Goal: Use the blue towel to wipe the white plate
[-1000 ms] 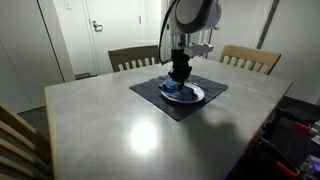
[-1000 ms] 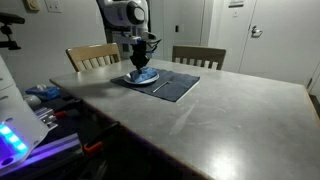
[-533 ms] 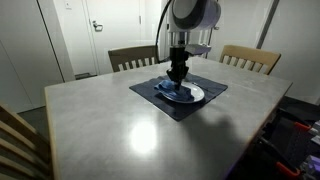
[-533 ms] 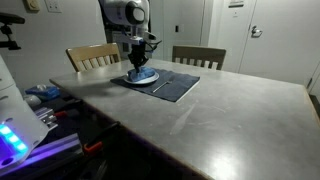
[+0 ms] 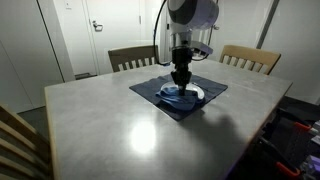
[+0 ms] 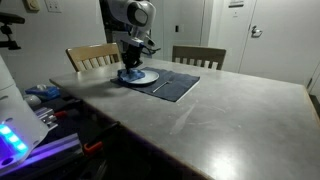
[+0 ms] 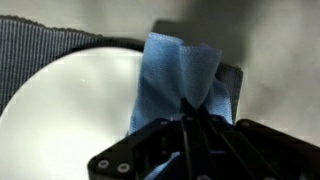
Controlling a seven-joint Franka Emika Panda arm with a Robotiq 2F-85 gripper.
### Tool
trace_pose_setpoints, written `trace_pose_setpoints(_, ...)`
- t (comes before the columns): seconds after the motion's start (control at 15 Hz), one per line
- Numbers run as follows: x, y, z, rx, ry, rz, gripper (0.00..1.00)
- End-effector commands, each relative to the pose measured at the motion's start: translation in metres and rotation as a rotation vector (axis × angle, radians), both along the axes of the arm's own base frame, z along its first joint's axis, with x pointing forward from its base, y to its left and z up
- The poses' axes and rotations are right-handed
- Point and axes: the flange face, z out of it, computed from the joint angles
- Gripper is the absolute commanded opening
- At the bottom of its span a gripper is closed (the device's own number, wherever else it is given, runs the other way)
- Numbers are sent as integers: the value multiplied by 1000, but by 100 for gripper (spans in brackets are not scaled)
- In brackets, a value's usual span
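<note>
- Jaws clamped shut on crumpled medium-blue cloth towel [image 7: 175,75], sitting at the edge of round glossy white plate [image 7: 70,110].
- Plate sits on dark navy rectangular placemat [image 5: 150,90] on grey desk [image 5: 110,125].
- Two wooden chairs [image 5: 133,57] stand behind the desk.
- Wrist view: towel covers plate's right rim, and the jaw tips are buried in its folds.

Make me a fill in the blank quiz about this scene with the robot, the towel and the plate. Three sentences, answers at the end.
1. The gripper is shut on the ____ towel.
2. The towel rests on the white plate, which lies on a dark navy ____.
3. Behind the table stand ____ wooden chairs.
Missing words: blue; mat; two.
</note>
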Motion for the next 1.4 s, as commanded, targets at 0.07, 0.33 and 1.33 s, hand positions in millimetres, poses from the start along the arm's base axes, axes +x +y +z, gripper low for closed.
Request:
trace_pose_setpoints(0.07, -10, -10, -3, -14, 166, -95, 1)
trace_pose_setpoints(0.33, -18, -21, -1, -133, 249, -292, 1)
trace_pose_setpoints(1.33, -7, -83, -20, -512, 436, -985, 1)
